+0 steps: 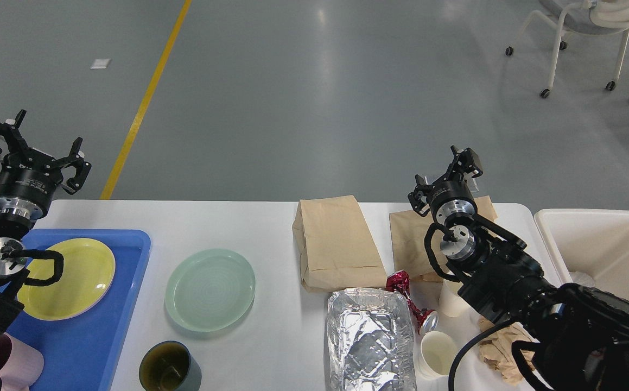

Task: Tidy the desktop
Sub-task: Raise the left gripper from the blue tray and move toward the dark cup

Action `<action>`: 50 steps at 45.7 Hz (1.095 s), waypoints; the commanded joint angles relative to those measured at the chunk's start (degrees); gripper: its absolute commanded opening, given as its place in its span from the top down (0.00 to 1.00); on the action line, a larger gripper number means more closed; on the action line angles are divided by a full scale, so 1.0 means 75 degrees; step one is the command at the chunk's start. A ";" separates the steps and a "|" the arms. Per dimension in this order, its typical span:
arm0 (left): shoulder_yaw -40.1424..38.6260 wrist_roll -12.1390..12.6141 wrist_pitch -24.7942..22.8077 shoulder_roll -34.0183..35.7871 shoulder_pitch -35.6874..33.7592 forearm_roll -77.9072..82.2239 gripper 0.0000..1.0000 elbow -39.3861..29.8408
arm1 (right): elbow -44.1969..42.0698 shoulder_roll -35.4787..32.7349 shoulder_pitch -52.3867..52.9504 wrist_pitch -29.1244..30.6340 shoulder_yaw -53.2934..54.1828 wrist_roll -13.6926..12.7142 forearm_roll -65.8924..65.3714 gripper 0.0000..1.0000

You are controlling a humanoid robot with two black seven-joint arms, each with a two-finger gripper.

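Note:
The white desktop [227, 222] carries a pale green plate [210, 289], a dark cup [170, 366], two brown paper bags [336, 241] [409, 239], a foil container [368, 339], a red foil wrapper [405, 293], two paper cups [436, 353] [449, 304] and crumpled brown paper [501, 347]. A yellow plate [70, 277] lies in the blue tray [86, 347]. My left gripper [40, 149] hovers open and empty above the far left edge. My right gripper [444, 176] stands open over the right-hand bag, holding nothing.
An off-white bin [602, 244] stands at the right end of the desktop. A pink object [18, 364] rests at the tray's near corner. Beyond the table is grey floor with a yellow line [146, 100] and a wheeled chair [580, 32].

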 commanded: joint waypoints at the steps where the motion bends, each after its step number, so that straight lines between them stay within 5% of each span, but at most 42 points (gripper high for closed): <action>1: -0.0008 -0.0024 -0.0183 0.0026 0.0168 -0.0005 0.03 -0.0004 | -0.0001 0.0000 0.0000 0.0000 -0.0004 0.0000 0.0000 0.00; 19: 0.1103 0.0000 -0.0253 0.0681 0.0192 0.0088 0.03 0.0008 | -0.0001 0.0000 0.0000 0.0000 -0.0004 0.0000 0.0000 0.00; 26: 0.3832 0.0000 -0.0394 0.1244 -0.0639 0.0100 0.03 0.0019 | -0.0001 0.0000 0.0000 0.0000 -0.0004 0.0000 0.0000 0.00; 40: 1.1153 0.0011 -0.0697 0.1491 -0.3217 0.0182 0.03 0.0019 | -0.0001 0.0000 0.0000 0.0000 0.0008 0.0000 0.0000 0.00; 50: 1.3034 0.0256 -0.1342 0.1421 -0.3793 0.0194 0.03 0.0019 | -0.0001 0.0000 0.0000 0.0000 -0.0004 0.0000 0.0000 0.00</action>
